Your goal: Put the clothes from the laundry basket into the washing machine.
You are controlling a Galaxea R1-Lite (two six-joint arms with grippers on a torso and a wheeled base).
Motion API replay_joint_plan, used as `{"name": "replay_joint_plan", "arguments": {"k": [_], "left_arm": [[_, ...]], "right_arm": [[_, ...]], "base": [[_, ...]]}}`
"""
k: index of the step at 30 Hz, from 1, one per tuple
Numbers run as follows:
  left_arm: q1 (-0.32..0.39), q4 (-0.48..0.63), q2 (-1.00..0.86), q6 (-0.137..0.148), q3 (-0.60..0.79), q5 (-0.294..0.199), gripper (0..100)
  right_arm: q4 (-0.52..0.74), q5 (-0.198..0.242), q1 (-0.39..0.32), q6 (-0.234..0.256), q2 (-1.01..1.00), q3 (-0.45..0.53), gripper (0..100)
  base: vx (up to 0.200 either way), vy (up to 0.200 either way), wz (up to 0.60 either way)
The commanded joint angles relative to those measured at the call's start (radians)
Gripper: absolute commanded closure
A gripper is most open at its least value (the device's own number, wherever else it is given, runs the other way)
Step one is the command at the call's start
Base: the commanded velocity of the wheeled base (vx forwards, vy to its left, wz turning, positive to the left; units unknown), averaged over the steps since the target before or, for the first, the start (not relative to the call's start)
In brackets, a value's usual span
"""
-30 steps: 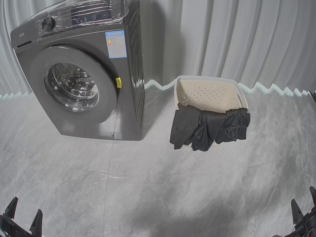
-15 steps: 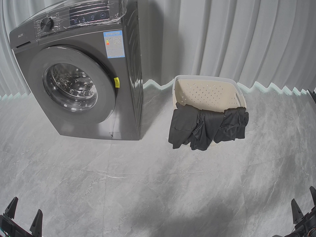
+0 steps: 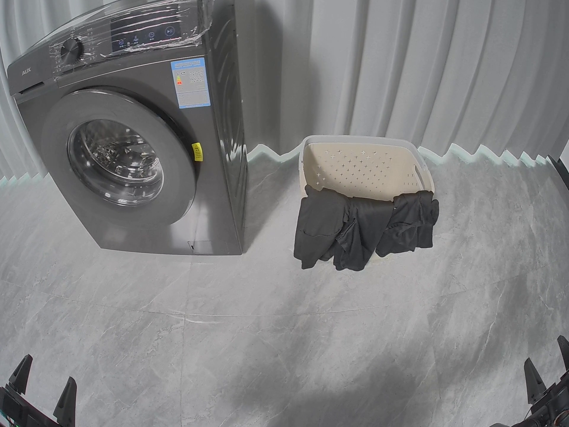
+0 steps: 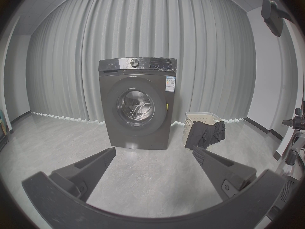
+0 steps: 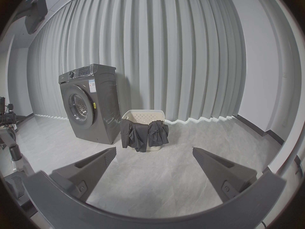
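A grey front-loading washing machine point(image 3: 130, 131) stands at the left with its round door shut; it also appears as the washing machine point(image 4: 136, 102) and the washing machine point(image 5: 89, 102). To its right a cream laundry basket point(image 3: 364, 161) sits on the floor, with dark clothes point(image 3: 361, 226) draped over its near rim. The clothes point(image 4: 206, 132) and the clothes point(image 5: 143, 134) hang outside the basket wall. My left gripper point(image 3: 41, 384) is open at the bottom left corner, far from both. My right gripper point(image 3: 548, 366) is open at the bottom right corner, holding nothing.
Grey marble-look floor tiles point(image 3: 284, 339) stretch between me and the machine and basket. Pale pleated curtains point(image 3: 385, 54) hang along the wall behind them. A dark baseboard point(image 5: 254, 126) runs along the right wall.
The whole head picture has slid a little to the left, so the camera has moved. Both grippers keep their places at the bottom corners.
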Motion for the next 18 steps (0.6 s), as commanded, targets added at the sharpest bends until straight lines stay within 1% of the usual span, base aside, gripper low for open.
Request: {"name": "replay_joint_plan", "arguments": {"k": [1,6,18], "left_arm": [[0.0,0.0,-0.015,-0.001,0.016,0.0,0],[0.0,0.0,-0.015,-0.001,0.016,0.0,0],[0.0,-0.002,-0.015,-0.001,0.016,0.0,0]], "right_arm": [[-0.001,-0.001,0.0,-0.001,-0.016,0.015,0],[-0.001,-0.001,0.0,-0.001,-0.016,0.015,0],[-0.001,-0.001,0.0,0.001,-0.016,0.015,0]], "base": [[0.0,0.0,0.0],[0.0,0.0,0.0],[0.0,-0.2,0.0]]}}
